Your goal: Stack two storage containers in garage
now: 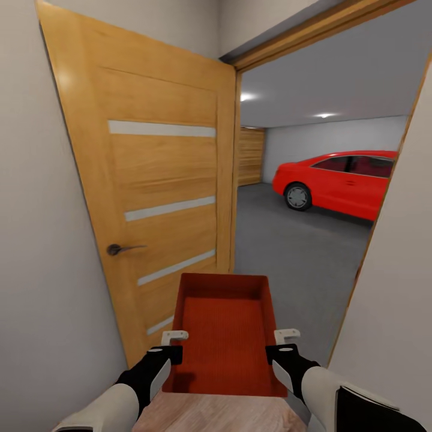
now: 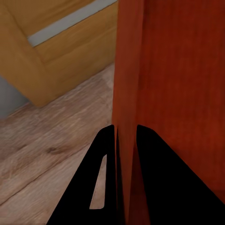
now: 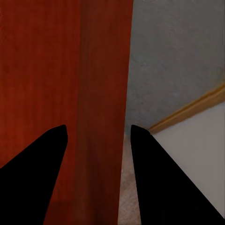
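One storage container [image 1: 225, 324], an orange-red open-topped bin, hangs in front of me above the threshold, held by its two side walls. My left gripper [image 1: 174, 347] is shut on the left wall; in the left wrist view its fingers [image 2: 105, 140] pinch that thin wall [image 2: 123, 70] of the container [image 2: 178, 70]. My right gripper [image 1: 287, 341] holds the right wall, and in the right wrist view [image 3: 98, 127] its fingers straddle the container's rim [image 3: 103, 61]. Through the doorway lies the garage with its dark grey floor [image 1: 300, 252].
A wooden door [image 1: 162, 198] with a lever handle [image 1: 117, 249] stands swung open at the left, close to the bin. A white wall with a wooden frame [image 1: 384, 288] narrows the right side. A red car [image 1: 348, 180] and a plank garage door [image 1: 251, 156] stand farther in. Light wood planks [image 1: 216, 414] lie underneath.
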### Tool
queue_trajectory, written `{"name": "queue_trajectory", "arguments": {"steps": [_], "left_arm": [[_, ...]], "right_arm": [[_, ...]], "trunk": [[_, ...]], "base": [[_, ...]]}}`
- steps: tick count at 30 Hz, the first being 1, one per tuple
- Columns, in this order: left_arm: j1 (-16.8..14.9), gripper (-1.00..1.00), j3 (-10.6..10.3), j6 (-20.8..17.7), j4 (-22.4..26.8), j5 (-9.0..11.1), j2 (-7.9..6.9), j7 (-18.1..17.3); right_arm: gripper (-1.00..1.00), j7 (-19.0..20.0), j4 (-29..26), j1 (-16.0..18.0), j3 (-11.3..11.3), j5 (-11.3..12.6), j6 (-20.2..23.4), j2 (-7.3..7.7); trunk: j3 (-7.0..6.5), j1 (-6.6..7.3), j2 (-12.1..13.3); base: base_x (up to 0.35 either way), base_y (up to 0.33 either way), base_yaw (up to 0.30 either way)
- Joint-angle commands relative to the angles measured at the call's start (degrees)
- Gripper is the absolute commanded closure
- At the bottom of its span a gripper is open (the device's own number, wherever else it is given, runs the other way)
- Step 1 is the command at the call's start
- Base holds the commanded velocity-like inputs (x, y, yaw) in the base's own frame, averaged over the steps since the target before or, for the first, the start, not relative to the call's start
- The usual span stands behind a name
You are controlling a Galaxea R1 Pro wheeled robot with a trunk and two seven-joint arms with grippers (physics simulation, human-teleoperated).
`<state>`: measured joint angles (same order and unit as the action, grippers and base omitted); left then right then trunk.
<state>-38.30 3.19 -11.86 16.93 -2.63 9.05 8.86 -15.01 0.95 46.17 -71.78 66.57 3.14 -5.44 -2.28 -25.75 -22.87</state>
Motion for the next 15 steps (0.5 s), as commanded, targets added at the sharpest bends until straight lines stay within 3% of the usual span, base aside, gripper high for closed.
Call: {"name": "queue_trajectory", "arguments": {"steps": [1, 11, 15], "left_arm": [[0.05, 1.0, -0.29, -0.29, -0.94, -0.18, -0.35, 0.09], [0.05, 1.0, -0.29, -0.22, -0.94, -0.18, -0.35, 0.1], [0.05, 1.0, -0.29, -0.25, -0.94, -0.18, -0.35, 0.08]], "right_arm": [[1.0, -0.11, 0.02, 0.06, 1.26, -0.39, -0.77, 0.34], [1.0, -0.11, 0.02, 0.06, 1.21, -0.39, -0.77, 0.31], [1.0, -0.11, 0.02, 0.06, 1.27, -0.39, -0.77, 0.34]], "trunk": [[0.02, -0.04, -0.05], [0.02, -0.04, -0.05], [0.02, -0.04, -0.05]], "base": [[0.124, 0.221, -0.153], [0.016, 0.03, -0.266], [0.042, 0.05, -0.081]]}}
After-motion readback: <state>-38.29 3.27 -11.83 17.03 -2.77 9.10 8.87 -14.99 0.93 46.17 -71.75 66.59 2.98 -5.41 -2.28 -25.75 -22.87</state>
